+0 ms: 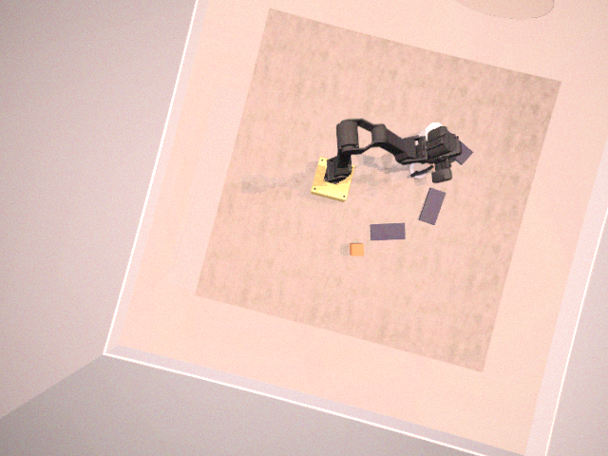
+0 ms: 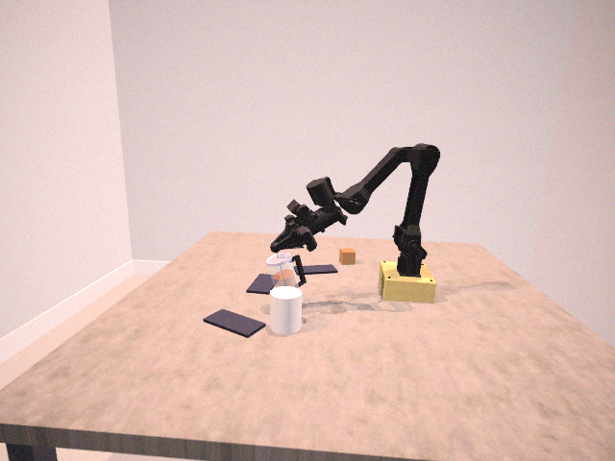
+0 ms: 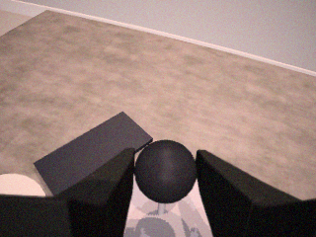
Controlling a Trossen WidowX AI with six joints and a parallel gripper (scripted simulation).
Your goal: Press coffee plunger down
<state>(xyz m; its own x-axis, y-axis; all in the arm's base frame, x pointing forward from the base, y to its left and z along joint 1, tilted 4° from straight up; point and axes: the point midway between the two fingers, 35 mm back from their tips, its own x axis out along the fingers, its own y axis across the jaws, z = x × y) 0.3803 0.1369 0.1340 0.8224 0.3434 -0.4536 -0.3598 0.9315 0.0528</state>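
The coffee press (image 2: 284,272) is a clear glass jug with a black handle, standing tilted on the table behind a white cylinder. Its plunger ends in a black ball knob (image 3: 165,170). My gripper (image 3: 165,157) (image 2: 279,245) (image 1: 426,169) is shut on this knob, one dark finger on each side. The thin plunger rod and the press lid (image 3: 158,224) show just below the knob in the wrist view. In the overhead view the arm hides most of the press.
A white cylinder (image 2: 285,309) (image 1: 431,128) stands close in front of the press. Three dark flat tiles (image 2: 234,322) (image 1: 432,206) (image 1: 387,231) lie around it; one shows in the wrist view (image 3: 91,150). An orange cube (image 2: 347,255) (image 1: 356,248) sits farther off. The yellow arm base (image 2: 406,287) is to the right.
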